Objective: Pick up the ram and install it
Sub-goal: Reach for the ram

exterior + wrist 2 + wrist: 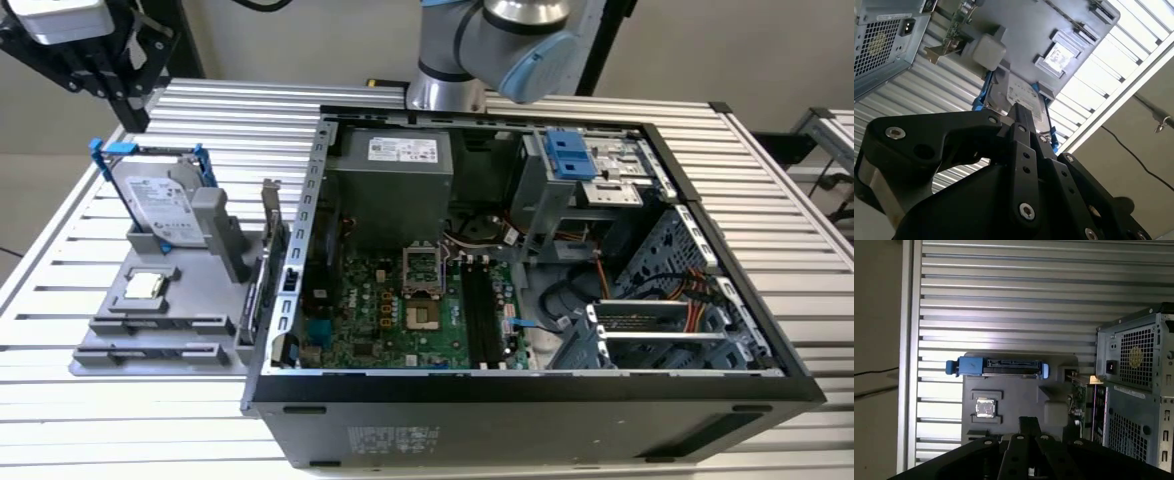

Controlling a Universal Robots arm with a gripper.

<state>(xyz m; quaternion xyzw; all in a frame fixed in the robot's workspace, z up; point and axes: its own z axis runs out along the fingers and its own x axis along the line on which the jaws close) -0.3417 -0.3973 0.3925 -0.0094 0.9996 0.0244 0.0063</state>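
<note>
1. The pincer (1029, 424) is closed in both wrist views, its tips pressed together with nothing between them.
2. In the exterior view it hangs high over the far corner of the slatted metal surface (747, 200), on the exterior view's left, touching nothing.
3. Nearest below it is a grey tray (100, 355), beside an open computer case (534, 420).
4. A hard drive (160, 205) in a blue frame stands at the tray's far end, with a square silver chip (144, 287) just in front of it.
5. The ram (163, 324) shows as a thin dark strip lying edge-on in a long narrow holder on the tray, just past the chip and well apart from the pincer.
6. A second holder sits beside it; I cannot tell what it contains.
7. A card (283, 285) stands upright between tray and case.
8. Inside the case, the green board (387, 310) lies flat, its long black slots (478, 310) beside the chip socket.
</note>
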